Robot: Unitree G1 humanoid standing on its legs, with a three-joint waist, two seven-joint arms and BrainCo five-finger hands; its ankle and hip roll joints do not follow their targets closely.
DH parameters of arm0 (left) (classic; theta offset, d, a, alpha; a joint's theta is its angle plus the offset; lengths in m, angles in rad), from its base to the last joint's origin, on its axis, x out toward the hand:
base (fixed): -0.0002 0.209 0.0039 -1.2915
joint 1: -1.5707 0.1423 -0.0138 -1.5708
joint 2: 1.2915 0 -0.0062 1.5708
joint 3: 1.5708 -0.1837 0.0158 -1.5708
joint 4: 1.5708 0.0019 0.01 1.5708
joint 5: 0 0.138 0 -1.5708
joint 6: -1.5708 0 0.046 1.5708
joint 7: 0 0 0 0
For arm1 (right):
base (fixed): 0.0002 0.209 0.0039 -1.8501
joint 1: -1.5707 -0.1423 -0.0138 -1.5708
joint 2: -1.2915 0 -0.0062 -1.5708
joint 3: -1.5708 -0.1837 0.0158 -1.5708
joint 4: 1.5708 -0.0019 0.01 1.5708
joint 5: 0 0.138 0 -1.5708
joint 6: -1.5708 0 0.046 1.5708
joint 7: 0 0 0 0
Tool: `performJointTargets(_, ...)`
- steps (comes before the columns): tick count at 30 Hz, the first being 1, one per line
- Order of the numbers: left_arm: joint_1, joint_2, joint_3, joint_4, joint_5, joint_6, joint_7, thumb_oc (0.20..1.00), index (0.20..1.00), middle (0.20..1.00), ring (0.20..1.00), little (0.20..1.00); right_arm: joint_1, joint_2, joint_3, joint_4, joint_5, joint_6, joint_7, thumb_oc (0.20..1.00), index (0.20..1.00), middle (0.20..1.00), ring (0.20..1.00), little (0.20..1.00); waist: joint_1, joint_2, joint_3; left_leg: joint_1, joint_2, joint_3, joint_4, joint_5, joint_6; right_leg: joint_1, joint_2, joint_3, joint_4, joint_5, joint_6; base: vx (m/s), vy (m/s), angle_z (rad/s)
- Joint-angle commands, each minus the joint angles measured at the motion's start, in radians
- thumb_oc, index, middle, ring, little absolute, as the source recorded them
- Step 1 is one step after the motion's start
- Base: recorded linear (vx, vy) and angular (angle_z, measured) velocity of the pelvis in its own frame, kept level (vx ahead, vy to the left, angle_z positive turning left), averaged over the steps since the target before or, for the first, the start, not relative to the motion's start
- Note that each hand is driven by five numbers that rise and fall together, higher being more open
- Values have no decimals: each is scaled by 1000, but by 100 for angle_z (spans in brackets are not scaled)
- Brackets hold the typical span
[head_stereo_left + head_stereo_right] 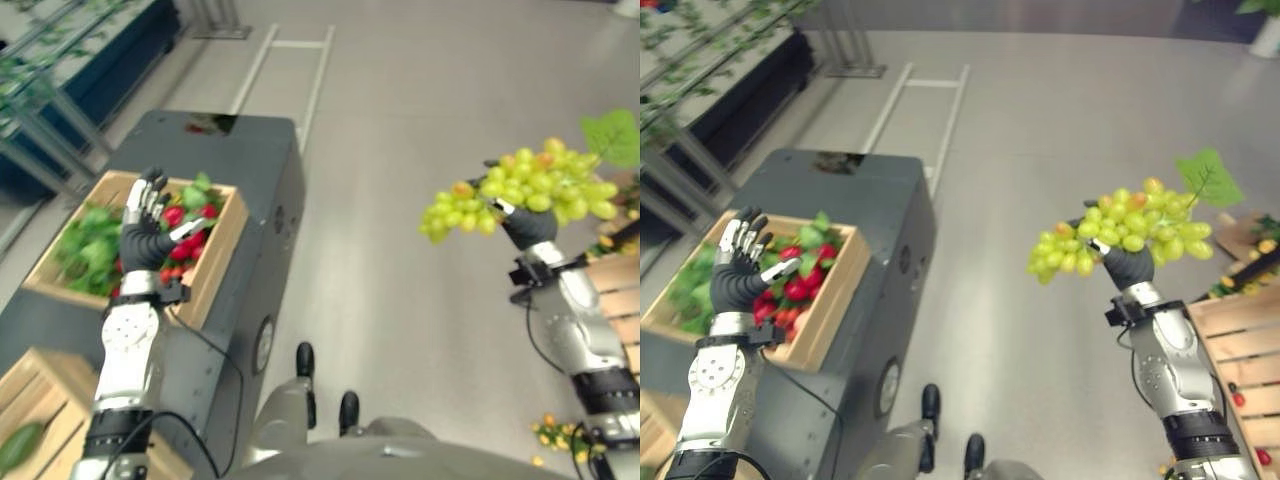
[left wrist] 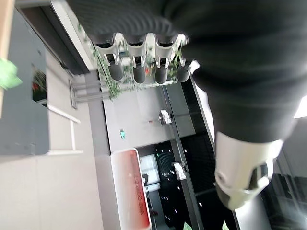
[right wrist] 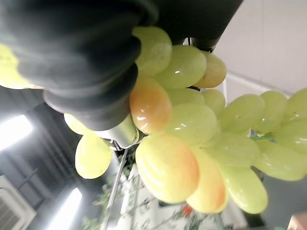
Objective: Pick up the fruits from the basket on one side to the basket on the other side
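**Midway: grape bunch carried between baskets**

Largest first, the grey worktop [image 1: 250, 180] on the robot's left bears a wooden basket [image 1: 225, 245] of leaves and red fruit. Over it hovers the left hand [image 1: 145, 235], fingers straight and empty, probably raised clear of the load. On the robot's right, the right hand [image 1: 1127, 266] is curled round a green grape bunch [image 1: 1120, 232], held high above the floor, apparently to keep it from dragging in transit. Slatted crates [image 1: 1240, 340] lie below it.
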Motion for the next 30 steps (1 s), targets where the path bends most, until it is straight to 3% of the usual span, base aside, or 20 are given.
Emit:
performJointTargets(1,19,73,69,-58,35,-69,33,1000,1000,1000,1000,1000,-104,-7,-36,12,-13,-85,-22,200,200,200,200,200,7,-40,-91,98,-30,45,-35,22,21,57,-40,50,67,-68,216,177,89,-103)
performJointTargets(4,14,87,75,-46,46,-71,43,1000,1000,1000,1000,1000,-101,-11,-40,9,-28,-78,-27,200,200,200,200,200,-5,-40,-103,123,-25,67,-60,22,27,52,-40,66,81,-69,221,177,88,-60)
performJointTargets(10,25,93,94,-51,86,-73,79,1000,1000,1000,1000,1000,-108,-2,-49,27,-40,-83,-48,200,200,200,200,200,-1,-47,-135,178,-26,135,-73,-29,44,50,-69,87,95,-43,267,132,84,-42)
performJointTargets(19,26,96,113,-60,118,-71,101,1000,1000,1000,1000,1000,-46,-8,-123,10,-67,-86,-54,200,200,200,200,200,-26,-24,-142,222,-30,167,-81,-66,56,13,-97,52,188,-18,307,65,58,-34)
performJointTargets(20,13,99,112,-59,120,-74,117,1000,1000,1000,1000,1000,-51,-4,-135,10,-71,-97,-69,200,200,200,200,200,-37,-16,-128,231,-21,186,-81,-72,56,-20,-111,21,237,-1,328,8,14,-24)
performJointTargets(21,14,100,114,-65,115,-79,123,1000,1000,1000,1000,1000,-54,-8,-135,4,-75,-102,-76,200,200,200,200,200,-37,-7,-121,239,-9,201,-81,-75,51,-44,-123,-19,248,7,332,7,14,-28)
performJointTargets(22,14,100,114,-64,115,-80,123,1000,1000,1000,1000,1000,-54,-8,-135,4,-76,-102,-77,200,200,200,200,200,-36,-6,-121,239,-9,202,-81,-76,51,-46,-123,-18,251,5,332,6,-4,-51)
performJointTargets(23,17,103,124,-80,114,-81,131,1000,1000,1000,1000,1000,-62,-15,-135,2,-86,-102,-86,200,200,200,200,200,-15,1,-107,261,8,232,-84,-87,41,-68,-172,-165,272,-6,319,-12,-9,-59)
performJointTargets(24,16,103,124,-80,115,-80,131,1000,1000,1000,1000,1000,-64,-15,-136,2,-87,-102,-86,200,200,200,200,200,-15,2,-107,257,9,232,-83,-83,40,-72,-170,-166,271,-2,316,-34,-91,-96)
performJointTargets(25,18,108,149,-98,118,-81,146,1000,1000,1000,1000,1000,-74,-11,-131,-2,-92,-104,-93,200,200,200,200,200,11,16,-103,270,43,276,-87,-90,20,-75,-245,-358,241,-36,312,5,-156,-99)
performJointTargets(27,20,105,159,-102,109,-85,149,1000,1000,1000,1000,1000,-76,-13,-127,-9,-95,-104,-94,200,200,200,200,200,13,21,-101,279,58,290,-93,-92,10,-75,-270,-407,204,-36,308,1,-146,-86)
performJointTargets(30,4,98,154,-89,66,-98,144,1000,1000,1000,1000,1000,-59,-25,-141,-20,-127,-110,-119,200,200,200,200,200,-1,29,-96,292,70,286,-105,-94,-3,-115,-317,-369,111,32,318,40,-189,-31)
